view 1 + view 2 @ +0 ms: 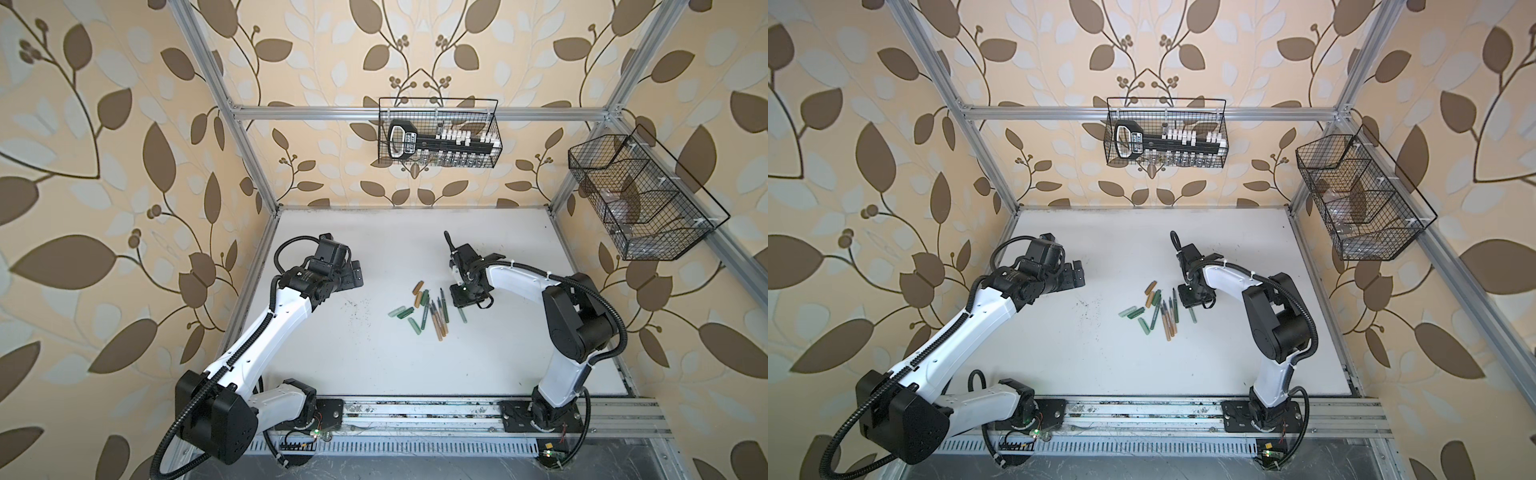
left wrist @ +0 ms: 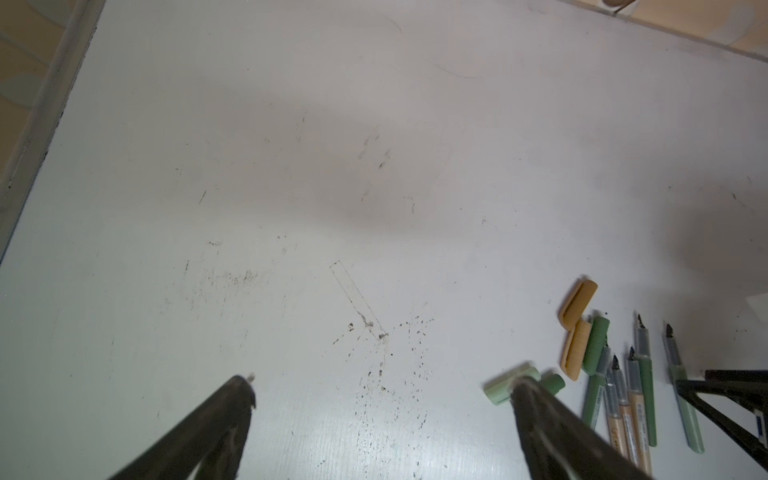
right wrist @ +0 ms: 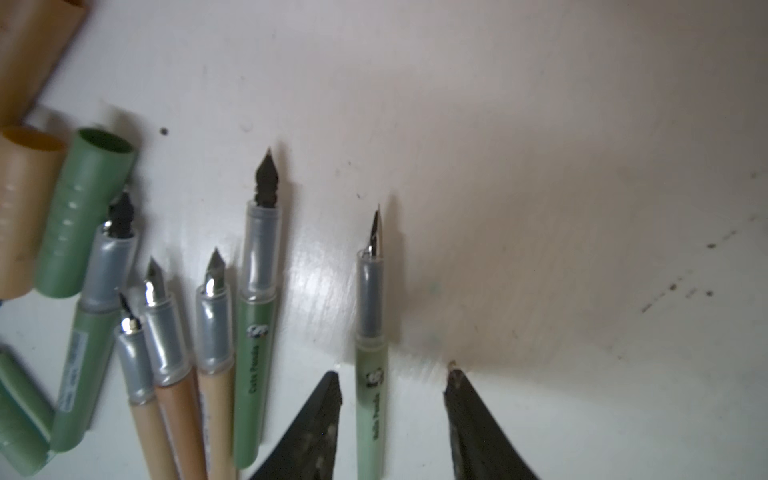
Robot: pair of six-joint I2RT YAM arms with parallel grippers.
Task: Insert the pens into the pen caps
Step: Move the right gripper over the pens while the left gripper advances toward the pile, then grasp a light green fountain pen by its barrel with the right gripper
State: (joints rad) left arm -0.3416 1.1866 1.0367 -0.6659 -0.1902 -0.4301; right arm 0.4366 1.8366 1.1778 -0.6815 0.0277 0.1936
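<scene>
The right gripper straddles the pale pen, jaws apart and not yet clamped, with the pen nearer one finger; I would centre it, then close mid-barrel so it cannot roll. Only the right wrist view shows that gap; a top view hides it but places this pen at 3 o'clock of the other pens, the caps at 9 to 11, and the left gripper, jaws wide and empty, farther out at 10

arms: left arm and right arm, white shell links | joints: black rounded housings | cabling: black ribbed conduit run outside links, white zip ties | bases: black plates, bolted | wrist: small green LED | left tool, right tool: dark tapered fingers, scuffed tips
</scene>
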